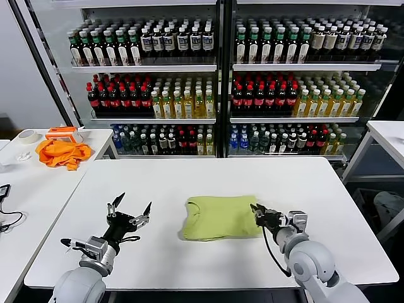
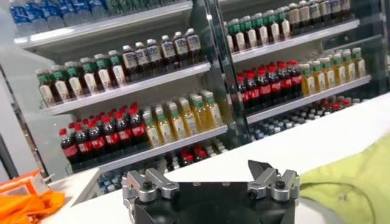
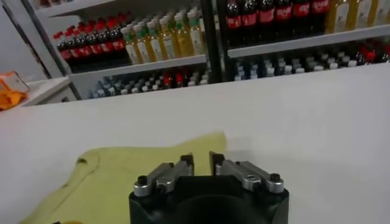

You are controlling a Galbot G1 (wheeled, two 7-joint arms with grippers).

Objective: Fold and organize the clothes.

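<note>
A lime T-shirt [image 1: 219, 217], already folded into a compact rectangle, lies on the white table [image 1: 208, 177] with its right edge below the right gripper [image 1: 259, 213], whose fingers stand only a narrow gap apart and hold nothing visible. The left gripper [image 1: 130, 209] hovers well off the shirt's left side, fingers spread wide and empty. The fold looks close to finished; what remains is probably for the right gripper to move clear of the cloth.

Two grey rounded arms ended in black wrist housings. The left gripper [image 1: 129, 209] and the right gripper [image 1: 258, 212] carried silver finger links with dark screws; black cables trailed from both wrists.
</note>
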